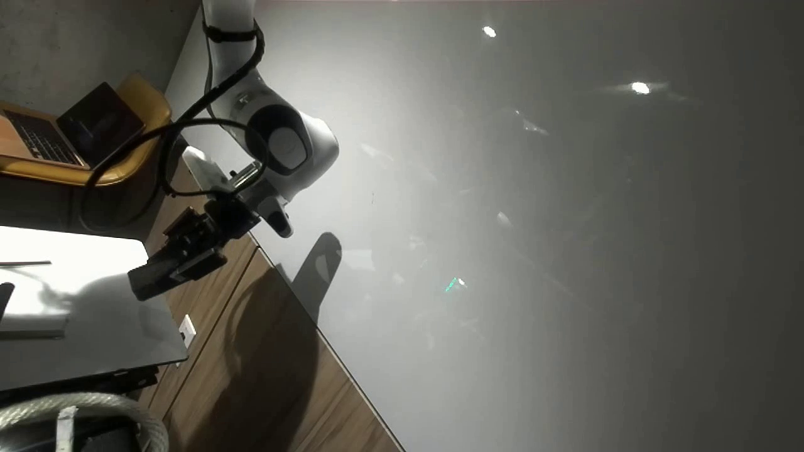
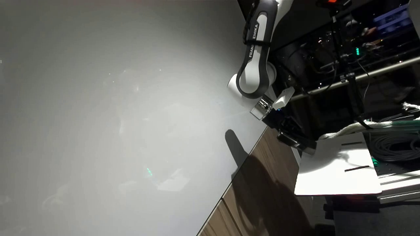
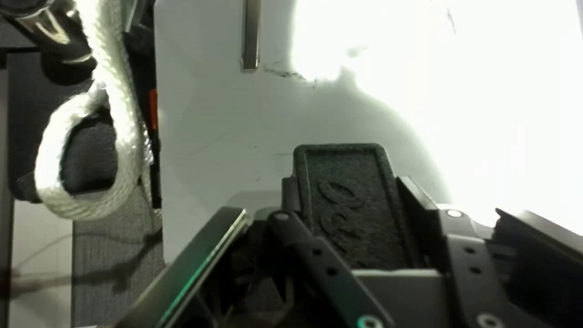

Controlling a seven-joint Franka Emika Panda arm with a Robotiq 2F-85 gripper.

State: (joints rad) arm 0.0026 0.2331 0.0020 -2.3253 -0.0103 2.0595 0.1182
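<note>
My gripper [image 3: 348, 193] is shut on a dark felt-like block [image 3: 350, 200], which looks like a whiteboard eraser with raised lettering on its face. One finger presses each long side, and the block's far end sticks out past the fingertips. In both exterior views the gripper [image 1: 188, 257] [image 2: 292, 136] points down at a slant, the block [image 1: 151, 276] [image 2: 309, 146] at its tip. Beyond it lies a white board [image 3: 205, 118] [image 2: 334, 180], partly in shadow and partly in glare. Whether the block touches this board, I cannot tell. A metal strip [image 3: 252, 36] lies on the board.
Thick white rope [image 3: 86, 200] loops beside the board. A large glossy white surface [image 1: 502, 351] meets wooden panelling [image 1: 251, 351] with a wall socket [image 1: 187, 329]. A laptop [image 1: 44, 135] rests on a yellow chair [image 1: 141, 100]. A metal rail [image 2: 377, 70] and coiled cable [image 2: 393, 147] are close by.
</note>
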